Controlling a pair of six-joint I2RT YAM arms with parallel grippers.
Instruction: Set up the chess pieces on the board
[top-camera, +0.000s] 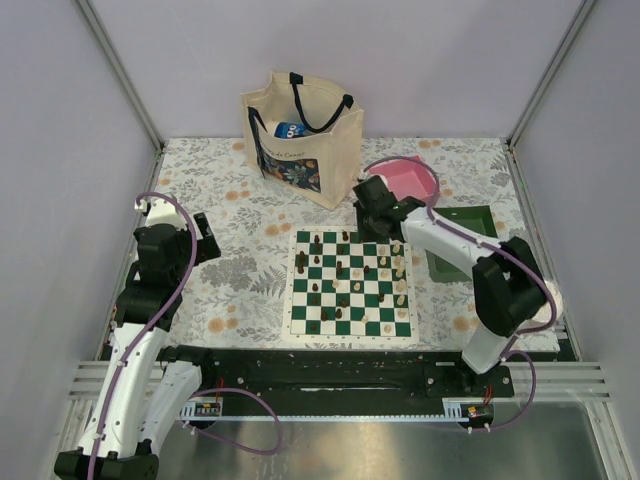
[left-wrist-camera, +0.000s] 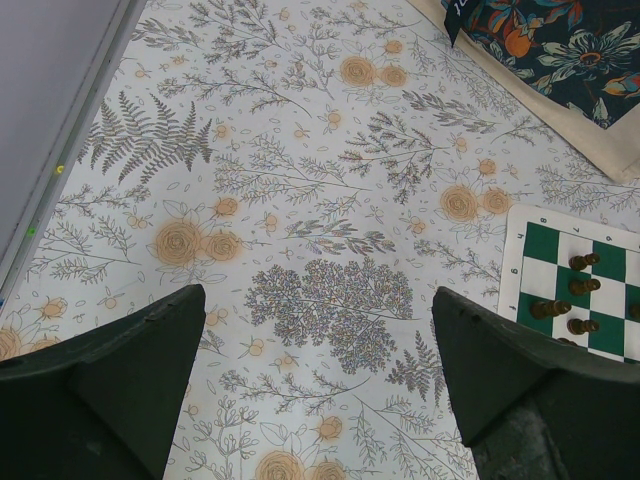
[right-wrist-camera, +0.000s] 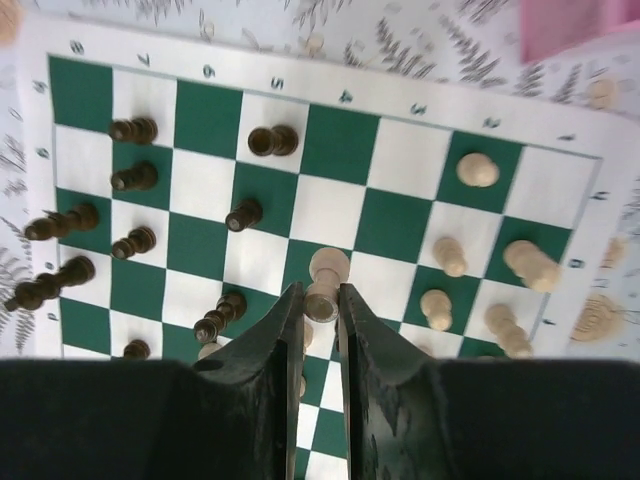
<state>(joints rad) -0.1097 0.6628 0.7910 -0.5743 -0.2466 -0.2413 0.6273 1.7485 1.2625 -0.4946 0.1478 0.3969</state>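
From above, the board (top-camera: 346, 334) lies mid-frame on the flowered tablecloth (top-camera: 225, 205), with dark and cream chess pieces (top-camera: 302, 262) scattered over its squares. The right gripper (top-camera: 376, 224) hangs at the board's upper edge.

In the left wrist view, the left gripper (left-wrist-camera: 318, 300) is spread wide above the cloth, and a corner of the board shows at the right edge.

In the right wrist view, the right gripper's fingers (right-wrist-camera: 275, 340) are clenched on a cream piece (right-wrist-camera: 327, 268), low in the middle of the frame.

Board (right-wrist-camera: 345, 97) border numerals 8, 7, 6, 5, 4; bag (top-camera: 338, 150) print unreadable.
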